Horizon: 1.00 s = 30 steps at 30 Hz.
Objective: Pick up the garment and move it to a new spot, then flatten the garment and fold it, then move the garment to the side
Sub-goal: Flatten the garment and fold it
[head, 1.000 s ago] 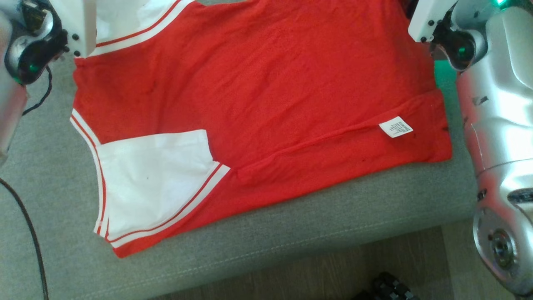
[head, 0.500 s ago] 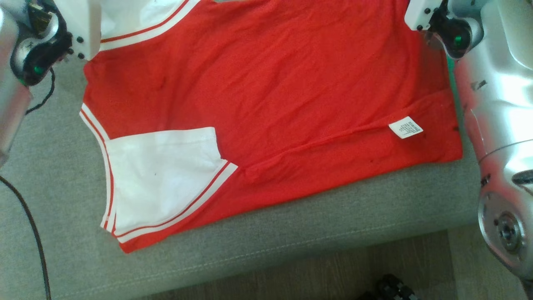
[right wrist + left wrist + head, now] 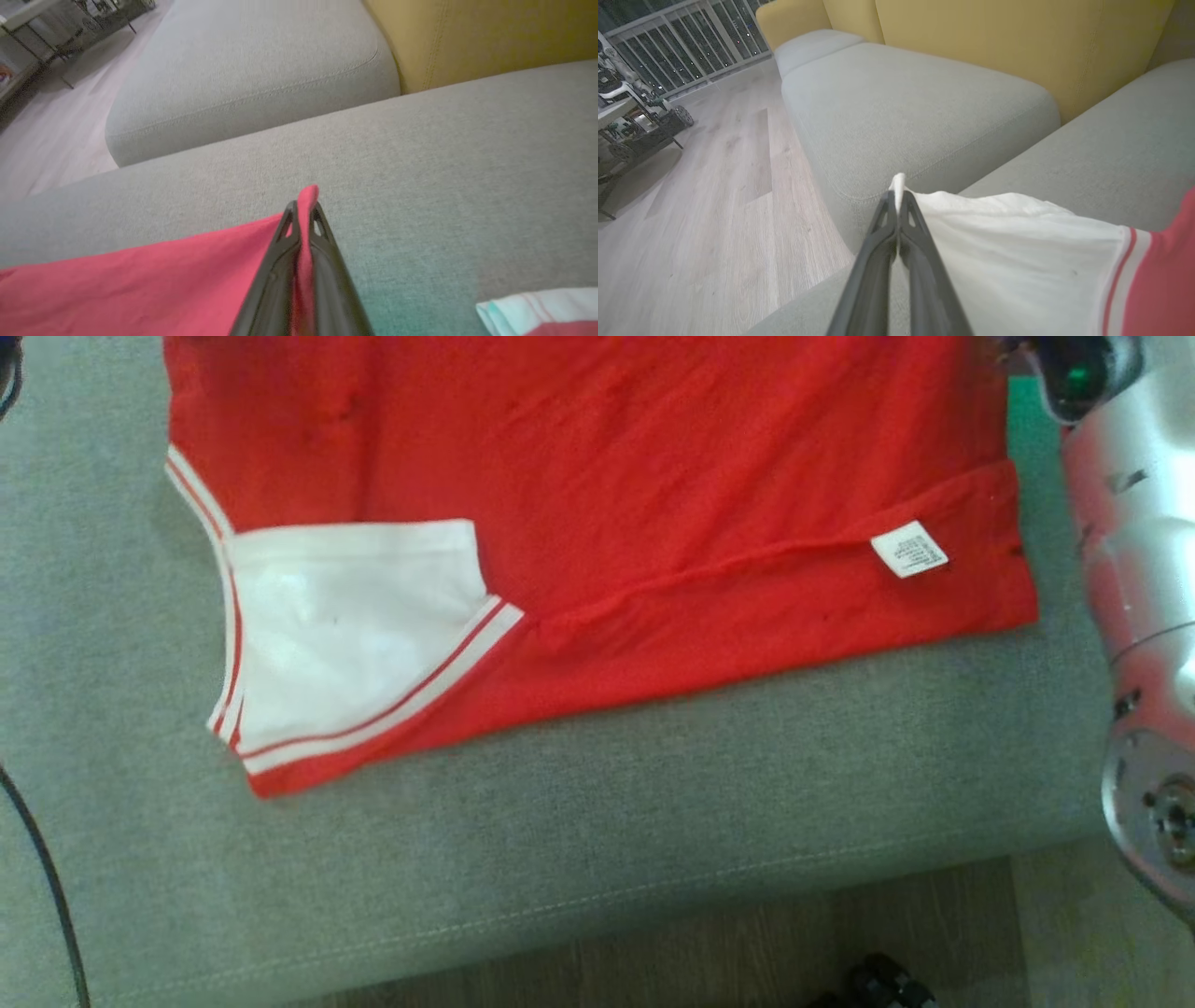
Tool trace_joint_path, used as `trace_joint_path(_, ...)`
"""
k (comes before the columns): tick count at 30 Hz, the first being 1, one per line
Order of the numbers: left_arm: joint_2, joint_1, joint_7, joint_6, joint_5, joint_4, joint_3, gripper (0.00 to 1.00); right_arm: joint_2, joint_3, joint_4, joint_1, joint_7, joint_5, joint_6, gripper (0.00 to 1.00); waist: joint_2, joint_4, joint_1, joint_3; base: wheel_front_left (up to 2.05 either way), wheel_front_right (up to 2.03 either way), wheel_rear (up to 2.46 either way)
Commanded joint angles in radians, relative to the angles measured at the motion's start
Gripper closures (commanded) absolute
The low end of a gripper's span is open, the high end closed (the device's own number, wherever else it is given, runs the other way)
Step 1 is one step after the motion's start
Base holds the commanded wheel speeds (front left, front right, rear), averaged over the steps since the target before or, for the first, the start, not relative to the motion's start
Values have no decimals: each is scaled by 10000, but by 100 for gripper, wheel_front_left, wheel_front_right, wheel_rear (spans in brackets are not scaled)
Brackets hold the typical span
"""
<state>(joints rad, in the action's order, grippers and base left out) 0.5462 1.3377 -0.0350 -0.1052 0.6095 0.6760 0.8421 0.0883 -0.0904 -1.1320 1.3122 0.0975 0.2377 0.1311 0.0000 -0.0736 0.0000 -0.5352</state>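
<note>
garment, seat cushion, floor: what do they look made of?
Garment: thin knit jersey, likely cotton or a blend, matte; it creases softly and carries a sewn care label. Seat cushion: grey woven upholstery, matte, visible weave and stitched seam. Floor: pale wood-look planks with grain lines; wood or laminate, unclear.

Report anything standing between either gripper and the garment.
Nothing visible does. The left gripper is shut on the white sleeve of the garment, and the right gripper on its red edge; grey cushion lies beyond both.

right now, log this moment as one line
left gripper: shut on sleeve | right gripper: shut on shirt edge | shirt: spread on sofa
</note>
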Motion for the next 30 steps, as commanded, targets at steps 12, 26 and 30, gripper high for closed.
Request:
trace_joint_path(12,445,-847,-1238,-190,707,-907,-187,100,744,757,912,-828,-461,1668,-4,100,0,525,0,639,0,0,0)
trace_joint_path(26,2547,-4140,-647,1247,2015,-6203,-584,100,2433,2141,4187,-3879,98,4398,-4,100,0,1049,0,993,0,0,0)
trace_joint_path(30,2951,-5111,-554,1882,2424,-7584,-667,100,2887,2209,4857,-4684,221,4764,-4,100,0,1152,0,1033,0,0,0)
